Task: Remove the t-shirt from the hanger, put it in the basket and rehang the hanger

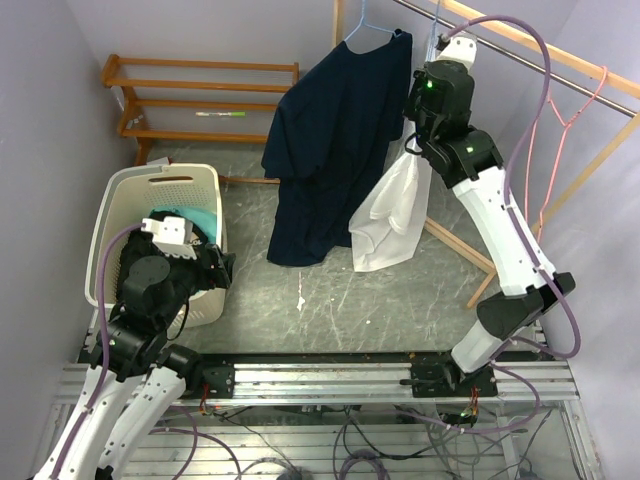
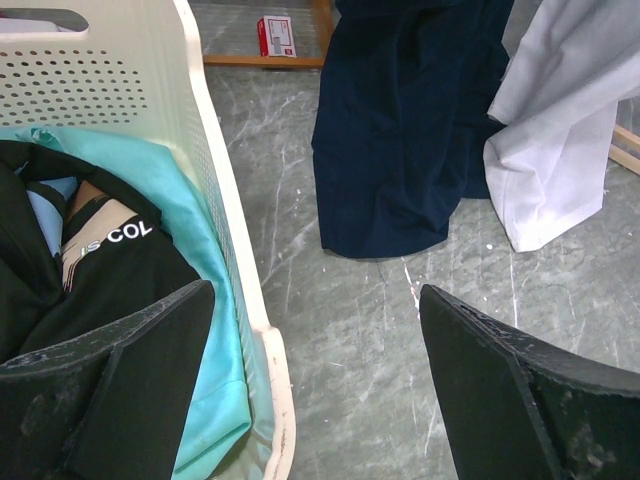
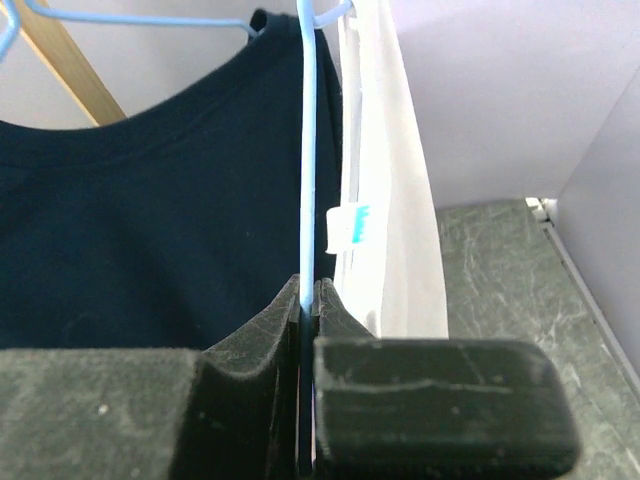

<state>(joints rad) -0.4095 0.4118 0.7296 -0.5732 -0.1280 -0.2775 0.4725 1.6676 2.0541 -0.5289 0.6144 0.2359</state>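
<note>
Where the shirts hang: navy t-shirt (image 1: 330, 150) and white t-shirt (image 1: 390, 215) side by side, touching.
Basket (image 1: 110, 230): cream, at left, holding a teal cloth (image 2: 190, 200) and a black garment (image 2: 120, 290).
Left gripper (image 2: 315, 295): wide open above the basket's edge, holding nothing.
Right gripper (image 3: 307, 300): clamped on a thin blue hanger (image 3: 308, 150) between both shirts.
Writing: white "COL" on the black garment; the white t-shirt's tag (image 3: 348, 228) is unreadable.

The left gripper (image 2: 315, 300) has its two black fingers (image 2: 120, 390) spread wide apart above the gray floor (image 2: 350, 380). On the left is a white basket (image 2: 215, 200) with a teal cloth (image 2: 190, 210) and black clothes (image 2: 130, 280) inside. A dark blue t-shirt (image 2: 400, 130) and a white shirt (image 2: 560, 130) hang side by side, with a little red box (image 2: 276, 36) behind.
</note>
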